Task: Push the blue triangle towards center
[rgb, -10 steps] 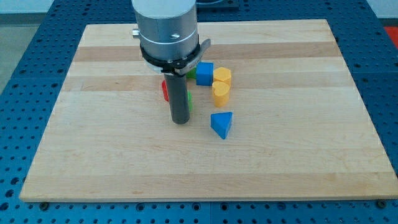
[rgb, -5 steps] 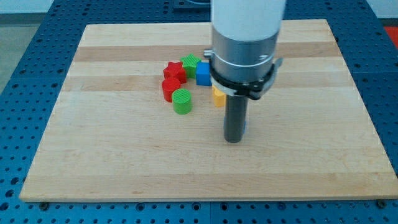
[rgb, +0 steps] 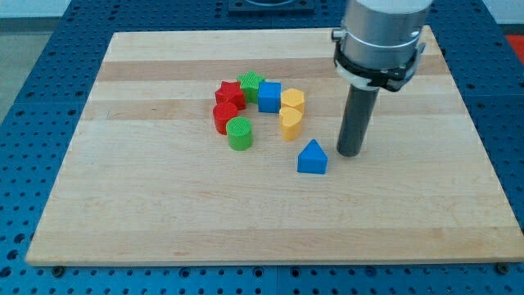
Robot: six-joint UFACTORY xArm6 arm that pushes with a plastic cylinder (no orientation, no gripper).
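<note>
The blue triangle [rgb: 312, 157] lies on the wooden board [rgb: 164, 213], right of the board's middle and below the two yellow blocks. My tip [rgb: 350, 153] rests on the board just to the right of the triangle and slightly above it, a small gap apart. The rod stands upright under the grey arm body [rgb: 379, 37] at the view's top right.
A cluster sits left of the triangle, toward the view's top: a red star [rgb: 230, 93], a green star [rgb: 250, 83], a blue cube [rgb: 269, 97], a yellow block [rgb: 292, 101], a yellow heart [rgb: 290, 123], a red block [rgb: 223, 117], a green cylinder [rgb: 240, 133].
My tip has swept from beside the green cylinder across to the right of the blue triangle. The triangle has shifted a little to the right and turned.
</note>
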